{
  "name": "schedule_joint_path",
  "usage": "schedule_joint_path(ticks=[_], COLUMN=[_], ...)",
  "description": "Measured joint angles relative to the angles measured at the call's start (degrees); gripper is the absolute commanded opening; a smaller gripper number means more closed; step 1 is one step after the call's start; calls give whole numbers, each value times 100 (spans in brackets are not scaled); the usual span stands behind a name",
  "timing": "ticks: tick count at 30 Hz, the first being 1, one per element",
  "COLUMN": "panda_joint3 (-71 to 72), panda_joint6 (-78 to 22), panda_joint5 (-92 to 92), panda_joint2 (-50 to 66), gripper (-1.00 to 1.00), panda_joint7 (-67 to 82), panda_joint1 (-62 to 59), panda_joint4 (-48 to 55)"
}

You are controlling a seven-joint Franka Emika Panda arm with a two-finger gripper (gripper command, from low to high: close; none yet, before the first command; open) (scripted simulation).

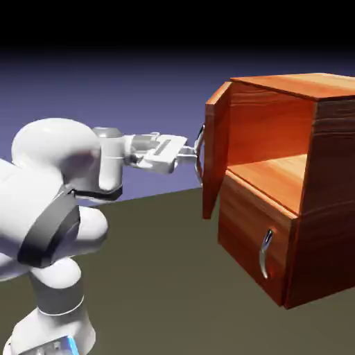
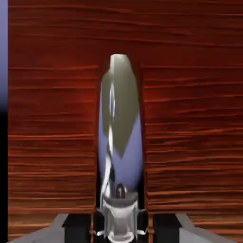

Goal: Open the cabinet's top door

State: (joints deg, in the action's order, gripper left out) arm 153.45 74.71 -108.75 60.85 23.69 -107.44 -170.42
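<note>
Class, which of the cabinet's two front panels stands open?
The upper door, swung out with the gripper shut on its handle; the lower panel sits closed.

reddish wood-grain top door (image 1: 217, 149), curved silver handle (image 1: 200, 154), swung wide open

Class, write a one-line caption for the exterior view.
The robot's gripper grips the curved handle of the cabinet's open top door.

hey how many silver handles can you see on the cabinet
2. One handle is upright on the open top door, at the gripper; the other handle is on the lower panel. Sides facing away from the camera could hide more.
</note>
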Motion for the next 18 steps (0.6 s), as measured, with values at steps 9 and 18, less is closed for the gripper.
schedule_joint_path(ticks=[9,18], panda_joint3=[715,988], panda_joint6=[-1368,-2097], panda_joint5=[2148,3897], panda_joint2=[-1804,-3672], gripper=[-100,-100], panda_joint7=[-1197,-2093], panda_joint1=[904,1257], panda_joint4=[977,2413])
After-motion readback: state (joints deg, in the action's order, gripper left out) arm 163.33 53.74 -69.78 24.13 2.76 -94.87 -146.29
